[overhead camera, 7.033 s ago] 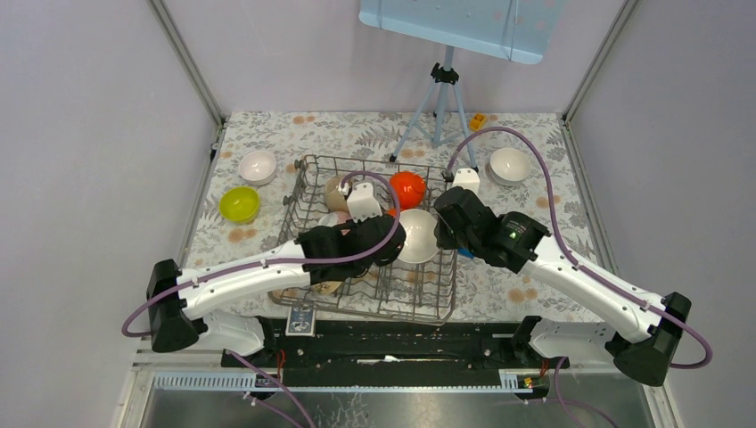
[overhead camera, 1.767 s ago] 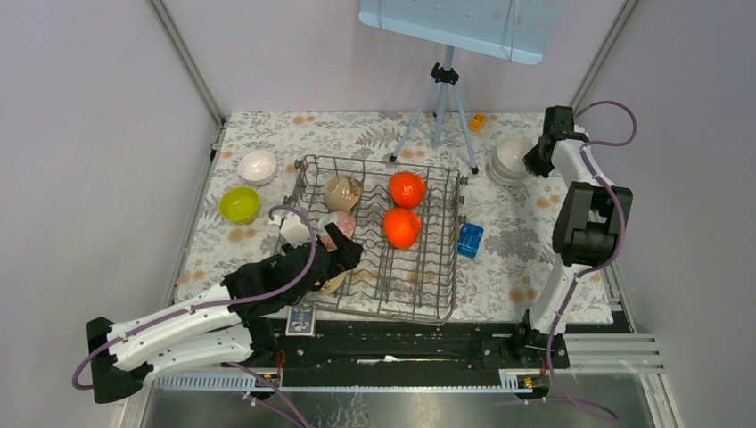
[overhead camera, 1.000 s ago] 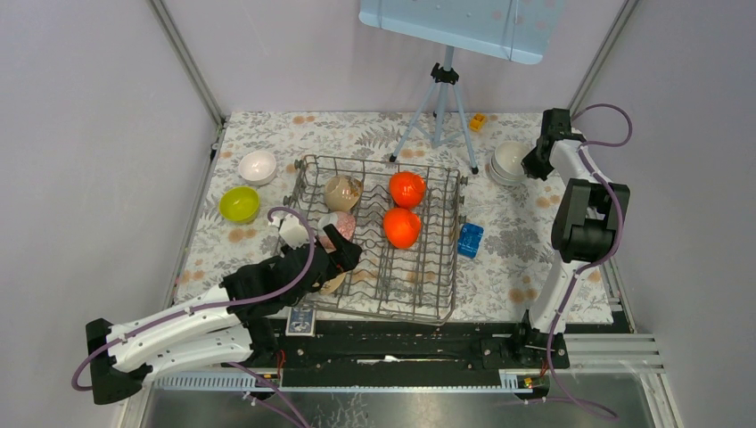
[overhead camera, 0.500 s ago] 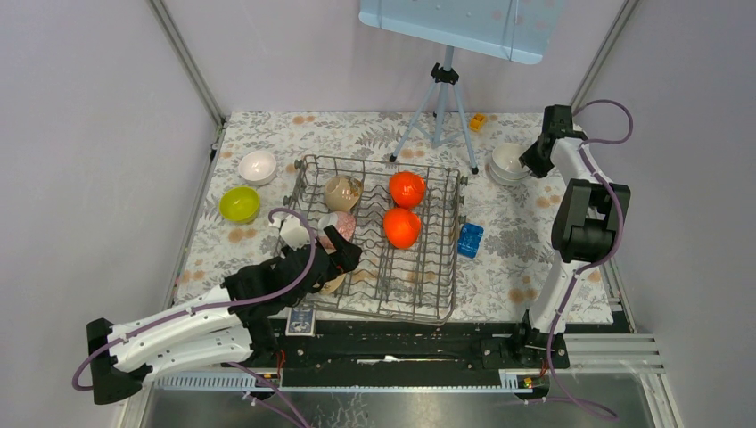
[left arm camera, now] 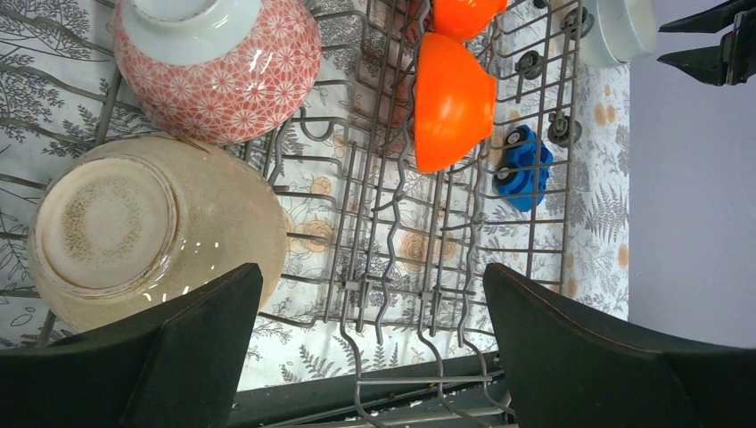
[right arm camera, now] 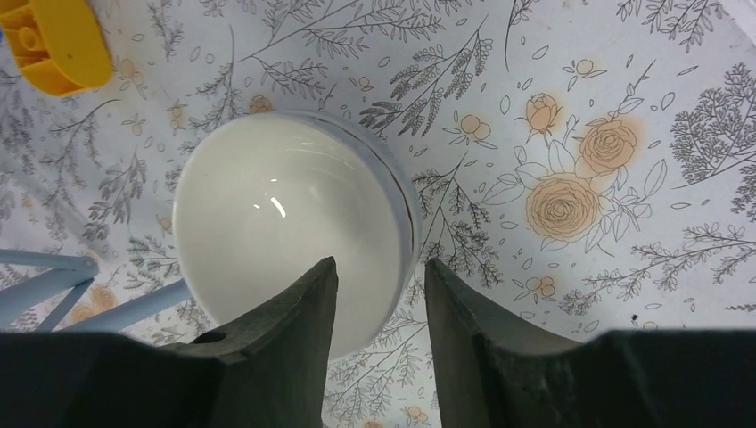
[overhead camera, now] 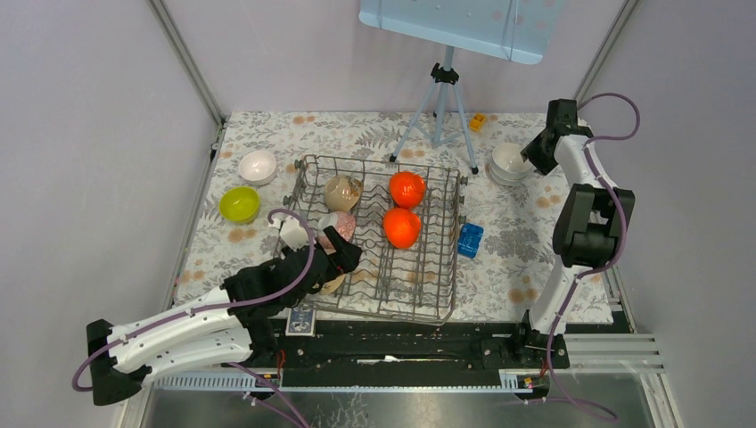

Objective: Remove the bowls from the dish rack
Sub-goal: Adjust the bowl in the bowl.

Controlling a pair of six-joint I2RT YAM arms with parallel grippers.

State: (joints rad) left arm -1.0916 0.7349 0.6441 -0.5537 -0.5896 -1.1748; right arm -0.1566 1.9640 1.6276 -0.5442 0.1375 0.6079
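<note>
The grey wire dish rack (overhead camera: 383, 159) holds two orange-red bowls (overhead camera: 406, 188) (overhead camera: 401, 226), a beige bowl (overhead camera: 341, 192) and a pink patterned bowl (overhead camera: 339, 224). My left gripper (overhead camera: 343, 259) hovers wide open over the rack's near left part. In the left wrist view another beige bowl (left arm camera: 134, 227) lies bottom-up by its left finger, untouched. At the far right, white bowls (overhead camera: 510, 162) sit nested on the cloth. My right gripper (right arm camera: 382, 263) is open just above them, its jaws straddling the top white bowl's (right arm camera: 285, 214) rim with a gap on each side.
A white bowl (overhead camera: 258, 166) and a lime-yellow bowl (overhead camera: 239, 203) sit left of the rack. A blue block (overhead camera: 470, 239) lies just right of the rack. A grey tripod (overhead camera: 437, 107) stands behind it, with a yellow block (right arm camera: 53, 40) near the white bowls.
My right gripper has opened and let go of the white bowl, which now rests in the other white bowl, and it is now lower and farther right. The left arm has moved left and slightly down.
</note>
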